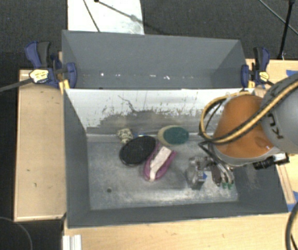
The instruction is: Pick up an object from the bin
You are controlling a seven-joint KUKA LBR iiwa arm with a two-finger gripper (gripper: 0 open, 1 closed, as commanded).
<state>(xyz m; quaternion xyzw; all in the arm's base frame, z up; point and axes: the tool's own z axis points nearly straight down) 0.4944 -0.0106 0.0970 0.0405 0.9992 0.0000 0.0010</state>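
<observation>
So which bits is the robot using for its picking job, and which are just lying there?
Job: gripper, low at the bin's right; grey bin.
Lying about, left of the gripper: black oval disc, purple-and-white thing, teal round pad, small pale lump.

"KU", perhaps — on grey arm [295,116]

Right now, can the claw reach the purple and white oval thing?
Probably yes. The claw sits close beside the purple and white oval thing, with only bare bin floor between them.
</observation>
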